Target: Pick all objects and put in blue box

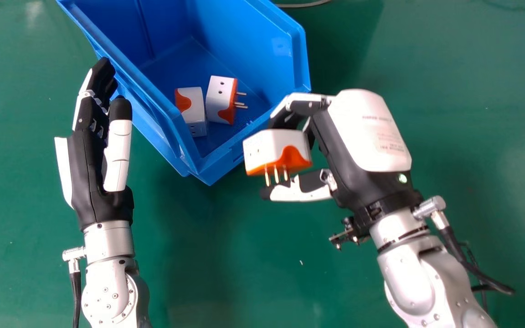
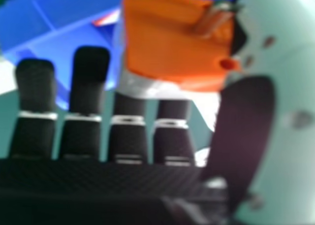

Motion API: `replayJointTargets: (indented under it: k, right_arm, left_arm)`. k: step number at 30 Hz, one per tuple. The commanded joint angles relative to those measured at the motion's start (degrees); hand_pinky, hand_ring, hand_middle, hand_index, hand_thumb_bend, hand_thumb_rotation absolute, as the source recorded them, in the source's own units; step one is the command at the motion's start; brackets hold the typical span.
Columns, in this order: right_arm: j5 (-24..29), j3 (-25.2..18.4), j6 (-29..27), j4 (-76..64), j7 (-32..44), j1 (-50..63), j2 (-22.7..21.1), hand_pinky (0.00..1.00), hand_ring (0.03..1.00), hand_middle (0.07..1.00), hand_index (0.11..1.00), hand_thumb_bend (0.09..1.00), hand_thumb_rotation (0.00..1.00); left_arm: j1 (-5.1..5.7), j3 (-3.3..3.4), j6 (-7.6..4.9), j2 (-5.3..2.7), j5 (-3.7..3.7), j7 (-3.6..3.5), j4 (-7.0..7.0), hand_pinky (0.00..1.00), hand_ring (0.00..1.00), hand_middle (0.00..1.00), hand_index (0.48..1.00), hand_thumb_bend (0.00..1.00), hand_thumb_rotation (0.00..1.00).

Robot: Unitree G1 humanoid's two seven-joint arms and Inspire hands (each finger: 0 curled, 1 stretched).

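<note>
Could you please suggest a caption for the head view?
Right robot hand holding a plug adapter near a blue bin with two more adapters inside.

There are three plug adapters in all. Two are in the one blue box (image 1: 253, 27), side by side toward its near corner: one adapter (image 1: 194, 109) closer to the box's left edge, one adapter (image 1: 220, 95) closer to its right edge. The third adapter (image 1: 271, 146) is just outside the box's near right edge, in one of two robot hands, the right hand (image 1: 362, 136); the other is the left hand (image 1: 87, 177), by the box's left edge. One grey cable (image 1: 306, 5) lies on the one green table (image 1: 472, 136).
</note>
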Motion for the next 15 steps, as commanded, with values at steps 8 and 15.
replayJointTargets:
  k: [8, 15]
  right_arm:
    - [1.5, -0.8, -4.8, 5.4, -8.2, -6.4, 2.2, 0.31, 0.411, 0.511, 0.488, 0.500, 0.00]
    - [0.4, 0.0, -6.4, 9.8, -12.2, -11.7, 3.1, 0.30, 0.420, 0.521, 0.498, 0.496, 0.00]
  left_arm:
    - [-1.24, -0.17, -1.01, -0.21, -0.10, -0.25, -0.72, 0.90, 0.92, 0.91, 0.862, 0.82, 0.78]
    - [-1.25, -0.11, -0.97, 0.16, -0.17, -0.69, -0.41, 0.89, 0.92, 0.91, 0.858, 0.81, 0.78]
